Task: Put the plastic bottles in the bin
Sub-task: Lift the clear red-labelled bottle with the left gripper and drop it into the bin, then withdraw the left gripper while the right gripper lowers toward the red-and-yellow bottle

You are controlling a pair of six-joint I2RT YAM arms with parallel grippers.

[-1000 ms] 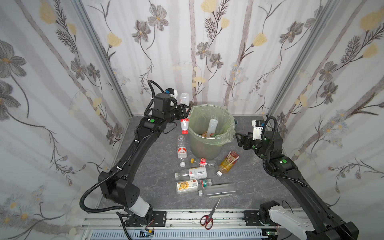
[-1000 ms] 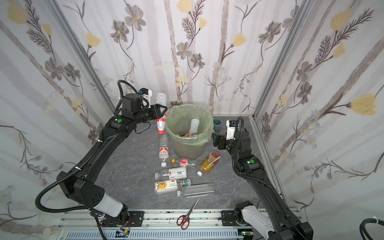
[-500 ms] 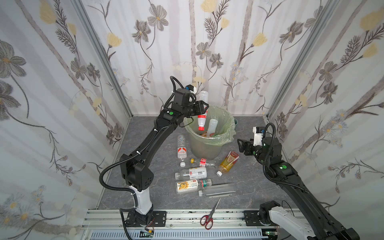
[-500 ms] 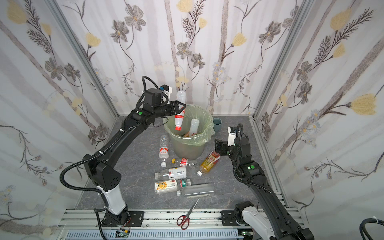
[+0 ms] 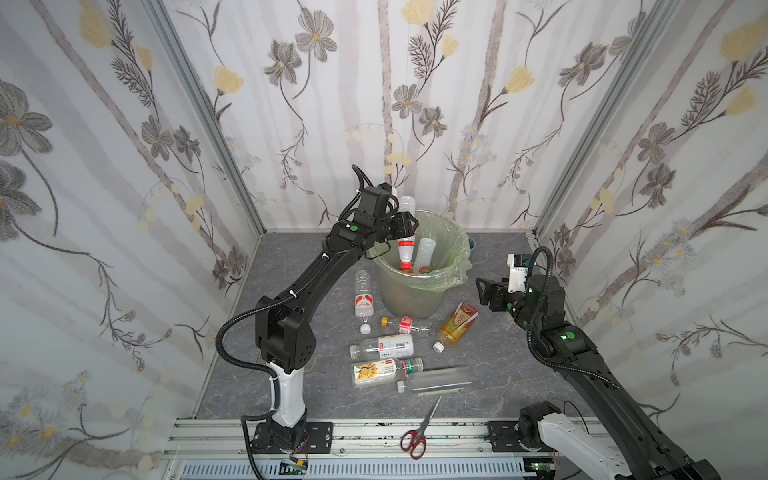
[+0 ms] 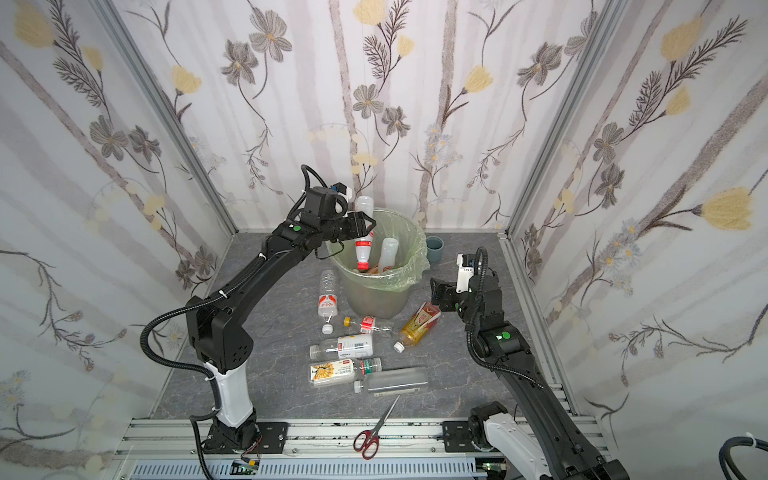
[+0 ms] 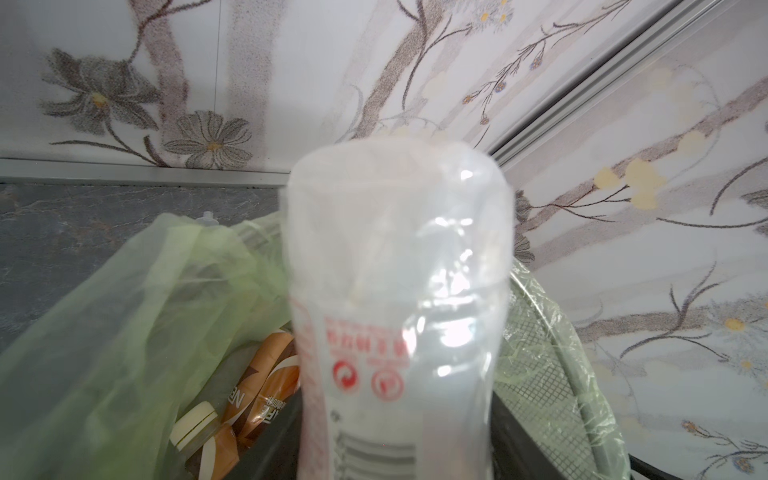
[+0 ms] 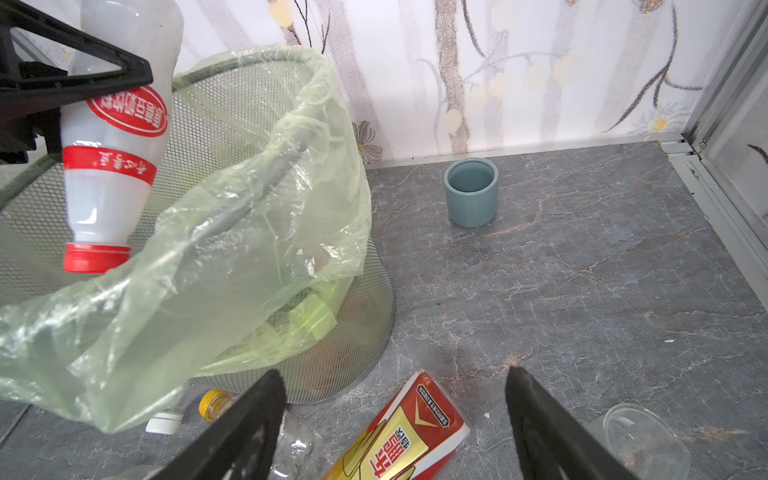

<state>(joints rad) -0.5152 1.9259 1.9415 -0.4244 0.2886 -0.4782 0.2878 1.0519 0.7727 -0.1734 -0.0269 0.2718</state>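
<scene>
Over bin (image 5: 451, 232) mouth, by its rim: red-capped bottle (image 5: 405, 249) cap-down between left gripper (image 5: 409, 227) fingers, gripped or loosed can't tell. Inside: white bottle (image 5: 424, 251), brown-labelled bottle (image 7: 266, 374). Empty right gripper (image 8: 395, 374) spread wide; open floor to blue cup (image 8: 471, 191).

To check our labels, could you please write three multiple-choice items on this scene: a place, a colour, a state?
1. The inverted bottle at the mouth of the bin has a cap that is: A yellow; B white; C red.
2. The teal cup stands: A inside the bin; B on the table by the back wall; C atop that bottle.
3. The right hand is: A open, empty; B shut on the cup; C shut on that bottle.
C: red cap points down. B: cup sits on bare table. A: fingers apart, nothing between.
</scene>
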